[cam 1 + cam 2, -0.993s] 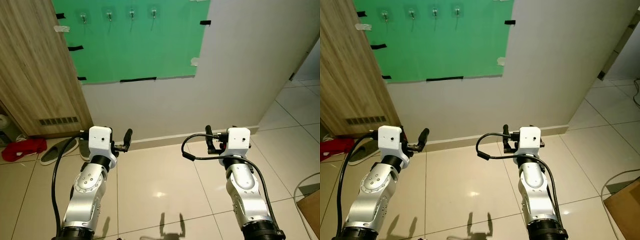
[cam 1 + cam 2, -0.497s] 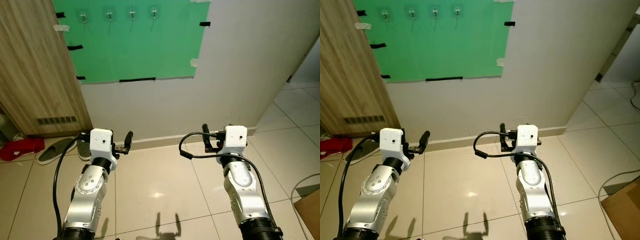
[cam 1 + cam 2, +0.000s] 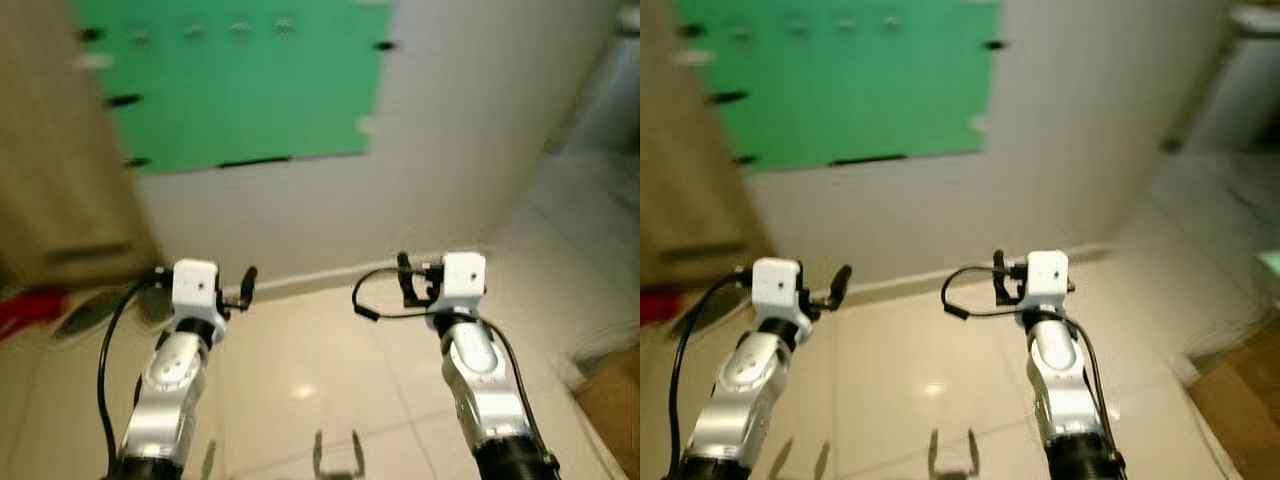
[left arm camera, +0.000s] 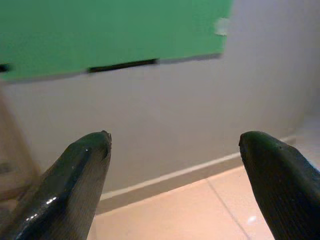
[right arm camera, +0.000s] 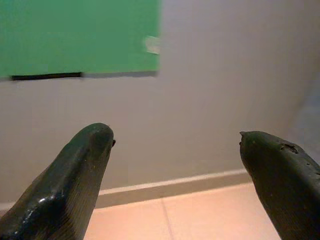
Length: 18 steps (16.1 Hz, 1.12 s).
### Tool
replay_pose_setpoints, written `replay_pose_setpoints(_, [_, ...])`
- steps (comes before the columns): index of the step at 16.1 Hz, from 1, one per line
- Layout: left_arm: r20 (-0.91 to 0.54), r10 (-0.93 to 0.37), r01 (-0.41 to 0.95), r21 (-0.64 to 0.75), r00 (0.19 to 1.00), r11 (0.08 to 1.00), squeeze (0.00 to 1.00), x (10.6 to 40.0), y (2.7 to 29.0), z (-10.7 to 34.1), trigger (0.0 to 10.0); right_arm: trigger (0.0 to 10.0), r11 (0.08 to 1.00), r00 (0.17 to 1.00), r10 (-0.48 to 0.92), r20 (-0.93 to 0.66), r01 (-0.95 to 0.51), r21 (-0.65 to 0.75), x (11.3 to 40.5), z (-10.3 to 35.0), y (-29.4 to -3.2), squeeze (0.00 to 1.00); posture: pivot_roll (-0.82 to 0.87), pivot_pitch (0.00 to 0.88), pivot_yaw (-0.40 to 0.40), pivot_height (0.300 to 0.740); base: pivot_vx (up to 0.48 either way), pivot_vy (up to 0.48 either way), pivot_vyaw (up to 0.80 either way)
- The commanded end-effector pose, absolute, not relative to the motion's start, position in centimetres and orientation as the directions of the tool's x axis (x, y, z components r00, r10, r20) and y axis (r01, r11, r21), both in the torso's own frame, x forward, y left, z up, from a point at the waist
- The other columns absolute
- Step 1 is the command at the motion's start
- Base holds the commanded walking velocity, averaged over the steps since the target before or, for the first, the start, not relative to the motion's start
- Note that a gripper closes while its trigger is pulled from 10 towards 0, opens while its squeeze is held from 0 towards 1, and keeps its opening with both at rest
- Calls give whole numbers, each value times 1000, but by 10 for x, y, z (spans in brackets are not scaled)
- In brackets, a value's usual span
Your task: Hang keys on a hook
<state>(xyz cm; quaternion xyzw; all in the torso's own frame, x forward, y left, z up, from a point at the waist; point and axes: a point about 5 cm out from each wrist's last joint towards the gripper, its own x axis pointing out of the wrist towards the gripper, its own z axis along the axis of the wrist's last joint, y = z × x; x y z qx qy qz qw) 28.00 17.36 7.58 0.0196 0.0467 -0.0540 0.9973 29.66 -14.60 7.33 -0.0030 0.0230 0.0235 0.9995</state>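
From your blurred head views, both arms hung low before the green sheet [image 3: 240, 90], its hooks [image 3: 238, 29] faint smudges. Your left gripper [image 4: 175, 165] showed spread fingers holding nothing; your right gripper [image 5: 175, 165] likewise. No keys could be made out, so reaching up now risked an empty hang.

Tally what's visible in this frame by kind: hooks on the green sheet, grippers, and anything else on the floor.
Hooks on the green sheet: 4, blurred
Grippers: 2, left gripper and right gripper, both open and empty
Red item on the floor: 1, blurred
Total: 7
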Motion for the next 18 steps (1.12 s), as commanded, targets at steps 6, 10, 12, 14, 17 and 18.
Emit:
replay_pose_setpoints(6, [-68,-118,119,14,991,993,0,288,165,81,10000,10000,1000,1000,7,-25,-7,-26,299,76,-158,0,22,0,-28,740,320,-354,-800])
replay_pose_setpoints(10, [-70,-102,103,14,992,995,0,291,168,80,10000,10000,999,999,-35,-26,34,-38,297,75,-168,0,14,0,-29,740,355,-318,-800])
replay_pose_setpoints(12, [-81,-79,82,28,994,996,0,292,171,78,10000,10000,998,998,-47,-39,45,-41,294,71,-172,0,9,0,-25,740,191,-144,-800])
replay_pose_setpoints(14, [-84,-87,91,38,993,995,0,293,171,78,10000,10000,998,998,-45,-46,43,-42,292,68,-171,0,5,0,-18,740,0,0,-794])
replay_pose_setpoints(17, [-69,-102,104,24,992,994,0,294,169,80,10000,10000,998,997,-60,-39,60,-12,288,68,-172,0,3,0,-14,740,314,0,-138])
replay_pose_setpoints(18, [-69,-102,104,26,992,994,0,295,169,80,10000,10000,998,997,-64,-42,63,-21,286,66,-175,0,-1,0,-13,740,480,0,0])
